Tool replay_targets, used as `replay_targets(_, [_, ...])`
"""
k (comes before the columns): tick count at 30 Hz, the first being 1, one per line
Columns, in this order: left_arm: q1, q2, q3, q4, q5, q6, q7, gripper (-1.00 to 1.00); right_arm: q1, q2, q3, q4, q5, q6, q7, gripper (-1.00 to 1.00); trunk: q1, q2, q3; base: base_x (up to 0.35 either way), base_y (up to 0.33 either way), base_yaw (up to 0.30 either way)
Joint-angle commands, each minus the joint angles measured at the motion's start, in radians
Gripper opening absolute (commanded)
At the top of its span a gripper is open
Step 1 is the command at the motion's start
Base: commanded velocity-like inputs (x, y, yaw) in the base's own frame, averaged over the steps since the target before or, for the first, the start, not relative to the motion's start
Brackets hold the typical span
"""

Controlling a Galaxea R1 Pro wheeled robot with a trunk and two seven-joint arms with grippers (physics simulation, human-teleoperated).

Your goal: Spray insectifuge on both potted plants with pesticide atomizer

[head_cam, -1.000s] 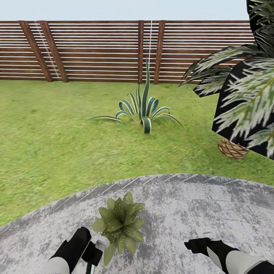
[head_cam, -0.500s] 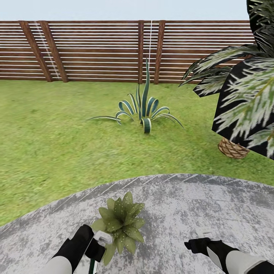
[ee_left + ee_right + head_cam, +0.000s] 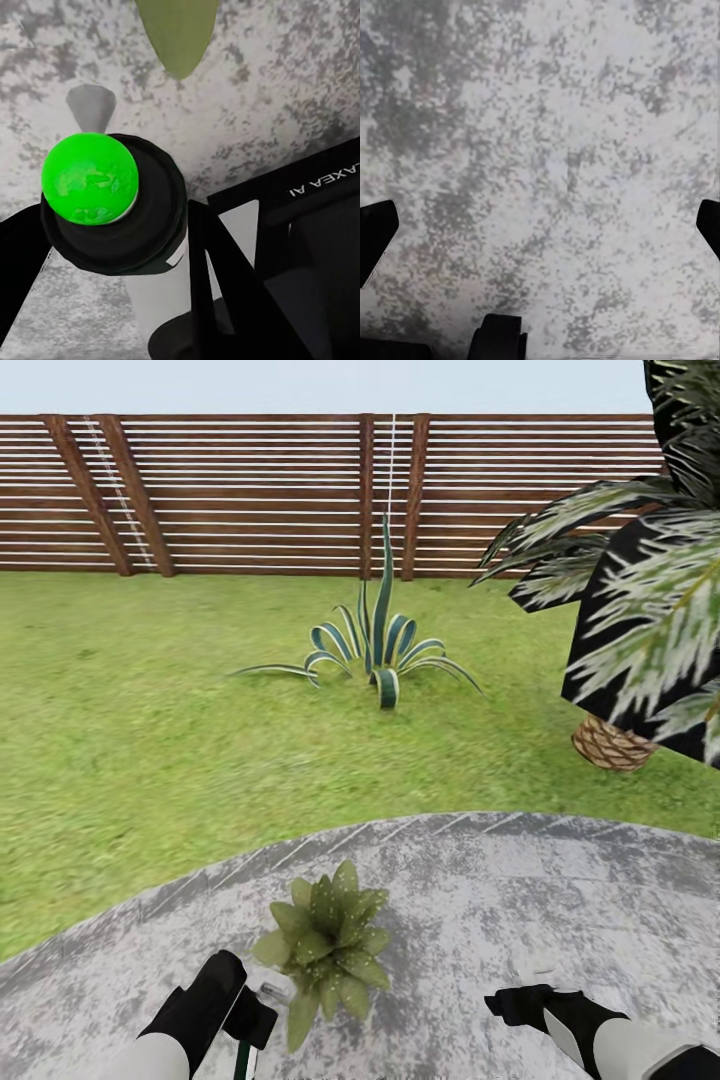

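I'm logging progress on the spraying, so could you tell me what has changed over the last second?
The left gripper has come up slightly toward the potted plant, still clamped on the atomizer. The head camera shifted a little, so the plant only appears displaced. The right gripper stayed open over the paving.

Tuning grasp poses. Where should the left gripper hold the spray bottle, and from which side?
Take the spray bottle by its dark green round body just under the black collar, fingers either side, coming from behind, opposite the grey nozzle. That leaves the green knob free and the nozzle facing the plant. The left gripper holds it about so.
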Motion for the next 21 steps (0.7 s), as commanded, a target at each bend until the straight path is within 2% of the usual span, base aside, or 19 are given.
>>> replay_targets(1, [0.000,-0.001,0.008,-0.001,-0.011,0.002,-0.009,-1.00,-0.001,0.000,0.008,0.002,-0.011,0.002,0.005,1.00,0.000,0.000,-0.001,-0.089,0.294,-0.252])
replay_targets(5, [0.000,-0.001,0.008,-0.002,-0.011,0.002,-0.009,-1.00,-0.001,0.000,0.008,0.002,-0.011,0.002,0.005,1.00,0.000,0.000,-0.001,-0.046,0.254,-0.269])
replay_targets(11, [0.000,-0.002,0.007,-0.002,-0.012,0.003,-0.010,-1.00,-0.001,-0.001,0.008,0.002,-0.011,0.002,0.005,1.00,0.000,0.000,-0.001,-0.003,0.036,-0.251])
replay_targets(16, [-0.001,-0.006,0.003,0.056,-0.013,0.003,-0.010,-1.00,-0.001,0.000,0.007,0.002,-0.011,0.002,0.005,1.00,0.000,0.000,-0.001,0.000,0.001,-0.044])
replay_targets(21, [-0.001,0.000,0.005,0.070,-0.014,0.002,-0.010,-1.00,-0.001,0.000,0.007,0.002,-0.011,0.002,0.005,1.00,0.000,0.000,-0.001,0.000,0.036,-0.001])
